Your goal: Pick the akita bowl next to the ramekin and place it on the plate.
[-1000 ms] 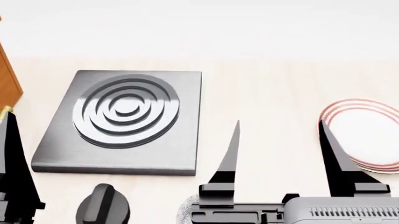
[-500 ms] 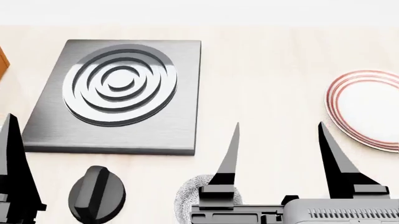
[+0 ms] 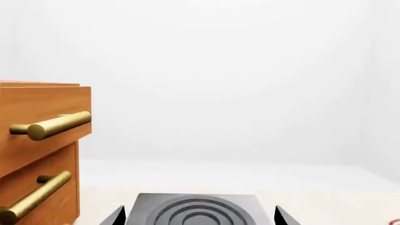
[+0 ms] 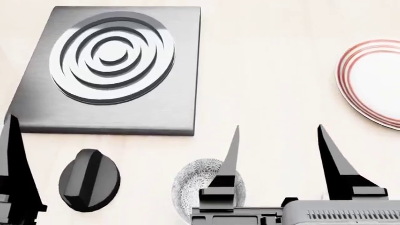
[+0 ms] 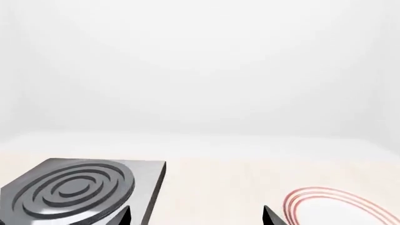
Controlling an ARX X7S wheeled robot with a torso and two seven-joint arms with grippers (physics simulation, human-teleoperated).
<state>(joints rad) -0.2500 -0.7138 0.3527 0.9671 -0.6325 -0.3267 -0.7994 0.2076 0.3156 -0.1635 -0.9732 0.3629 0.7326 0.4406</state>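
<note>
Right gripper [image 4: 278,140] hung wide open, empty, fingers well apart above light wooden counter [image 4: 269,84]. Patterned akita bowl [image 4: 194,185] sat on counter near head view's bottom edge, partly hidden behind right gripper's left finger. Plate [image 4: 375,89] lay far right, cut by frame, well apart from bowl. Ramekin out of sight. Left gripper [image 3: 196,218] showed only fingertips, spread apart, nothing between. Grey burner slab [image 4: 112,65] upper left, black knob [image 4: 89,180] below. Wooden drawers [image 3: 37,154] with brass handles in left wrist view.
</note>
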